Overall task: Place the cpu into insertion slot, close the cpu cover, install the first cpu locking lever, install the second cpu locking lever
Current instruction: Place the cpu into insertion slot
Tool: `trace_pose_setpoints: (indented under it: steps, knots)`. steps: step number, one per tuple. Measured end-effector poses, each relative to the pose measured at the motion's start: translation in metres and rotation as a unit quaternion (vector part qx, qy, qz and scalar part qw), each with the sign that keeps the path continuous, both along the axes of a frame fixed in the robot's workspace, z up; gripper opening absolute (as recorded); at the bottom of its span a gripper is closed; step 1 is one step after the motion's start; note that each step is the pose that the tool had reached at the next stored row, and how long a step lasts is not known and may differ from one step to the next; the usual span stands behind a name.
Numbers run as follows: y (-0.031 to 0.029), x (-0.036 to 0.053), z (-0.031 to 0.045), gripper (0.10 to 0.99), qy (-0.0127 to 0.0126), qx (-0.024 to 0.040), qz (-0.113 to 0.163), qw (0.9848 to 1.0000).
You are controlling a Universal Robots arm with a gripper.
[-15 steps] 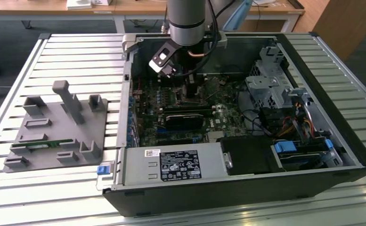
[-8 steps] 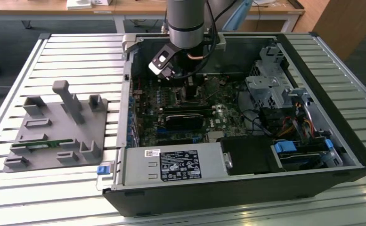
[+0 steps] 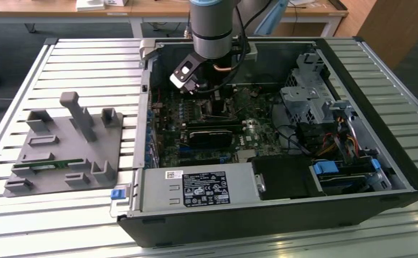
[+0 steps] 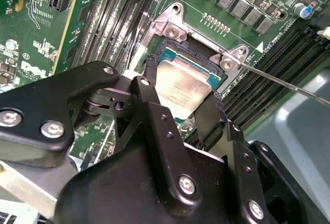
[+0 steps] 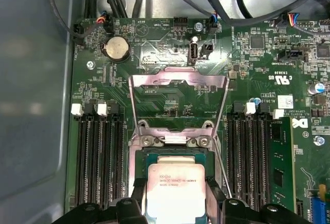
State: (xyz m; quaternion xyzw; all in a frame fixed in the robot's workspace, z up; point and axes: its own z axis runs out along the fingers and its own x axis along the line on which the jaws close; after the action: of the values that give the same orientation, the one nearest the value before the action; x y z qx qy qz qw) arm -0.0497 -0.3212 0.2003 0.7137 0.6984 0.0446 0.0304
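A: Status?
B: Step 1, cpu placement. Arm reaches down inside the pc case, near its far corner on the exterior view's left. Case lies on the slatted table.
A: Jaws?
B: Open only chip-wide and clamped on the cpu. 1 of the fingers sits on each of 2 opposite edges, touching as far as I can tell.
A: Chip vs. insertion slot?
B: Directly over it, inside the silver rim, between the 2 banks of memory slots on the board. Seated or a hair above: can't tell. The cpu cover stands swung up off the socket, toward the board's connector edge. A lever wire angles out to the side. My read: no lever latched.
A: Notes for doing this step well?
B: Judgement only. Keep chip flat & square to the rim, w/ edges parallel in both wrist views. No sideways slide, since socket pins prob. bend easily. Lower w/o force; release only when level. Risks: 1 corner riding up on the socket wall, or the fingers nudging the chip as they open.
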Motion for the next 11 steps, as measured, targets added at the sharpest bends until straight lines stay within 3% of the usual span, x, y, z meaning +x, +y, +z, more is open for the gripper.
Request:
trace_pose_setpoints:
  steps: [11]
  knots:
    - [0.0,0.0,-0.0057,0.537,0.0,0.0,-0.001,1.0]
